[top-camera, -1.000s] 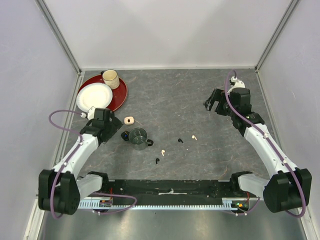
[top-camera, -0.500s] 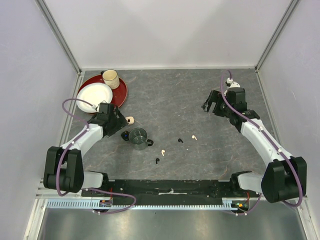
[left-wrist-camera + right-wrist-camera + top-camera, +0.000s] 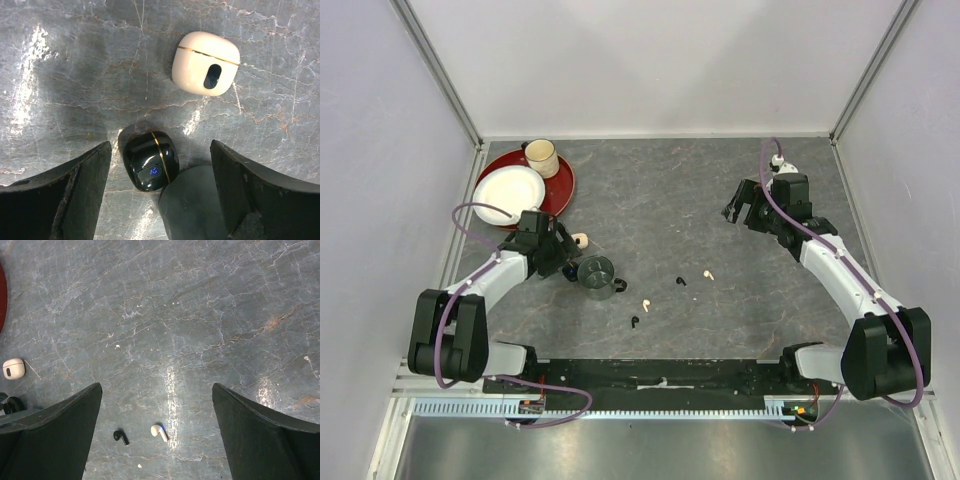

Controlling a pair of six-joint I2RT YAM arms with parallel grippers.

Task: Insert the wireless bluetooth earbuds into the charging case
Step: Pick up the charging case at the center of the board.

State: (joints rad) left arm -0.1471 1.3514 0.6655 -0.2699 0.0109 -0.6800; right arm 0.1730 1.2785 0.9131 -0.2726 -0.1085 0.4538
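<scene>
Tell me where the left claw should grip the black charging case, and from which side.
Probably from straight above, the left claw closing across the black case's rounded flanks, either side of its gold seam. It lies flat and shut, and the mug crowds one corner, so pinch away from it.

1. the left arm starts at its base in the lower left of the overhead view, elbow bent, with the forearm slanting up and right to just left of centre.
2. the left gripper points steeply downward. its two dark fingers are spread apart at the lower corners of its wrist view and clasp nothing.
3. the right arm reaches from the lower right up toward the upper right of the overhead view.
4. the right gripper is raised and tilted downward, jaws wide apart and empty.
</scene>
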